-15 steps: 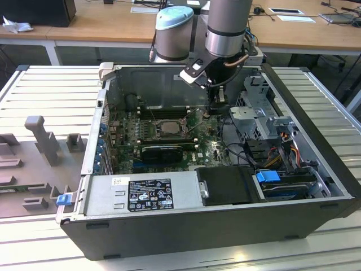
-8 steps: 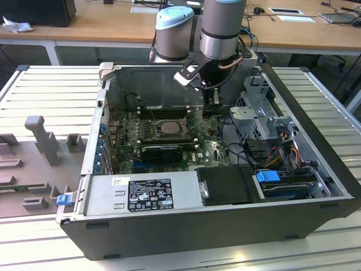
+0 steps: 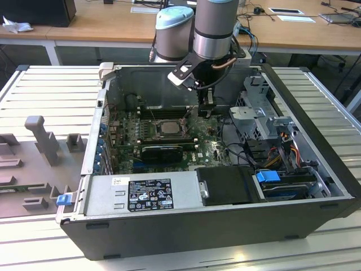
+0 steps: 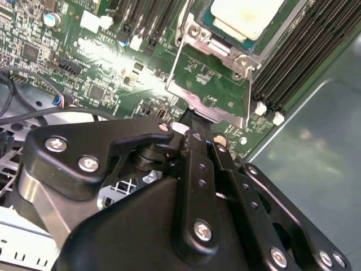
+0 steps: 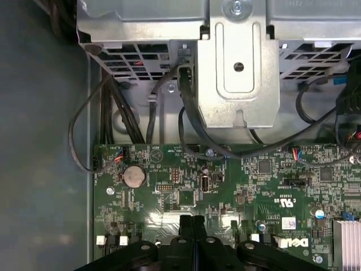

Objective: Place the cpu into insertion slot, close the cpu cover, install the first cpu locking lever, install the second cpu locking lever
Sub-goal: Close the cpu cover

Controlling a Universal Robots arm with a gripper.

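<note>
The cpu (image 3: 167, 127), a pale silvery square, lies in the insertion slot (image 3: 151, 127) on the green board; the second wrist view shows the cpu (image 4: 245, 17) seated inside the slot's metal rim (image 4: 198, 34). The cpu cover (image 4: 223, 113), a thin metal frame with an open middle, stands tilted up off the slot. My gripper (image 3: 207, 110) hangs just at the exterior view's right of the slot. Its black fingers are shut together, and the gripper (image 4: 194, 121) tip is just short of the cover's free edge. In the first wrist view the gripper (image 5: 192, 221) sits low over the board.
A labelled power supply (image 3: 146, 195) and a black box (image 3: 225, 183) line the case's near wall. A metal drive cage (image 5: 237, 73) with black cables (image 5: 113, 113) stands at the exterior view's right. Long black memory slots (image 4: 287, 62) flank the socket.
</note>
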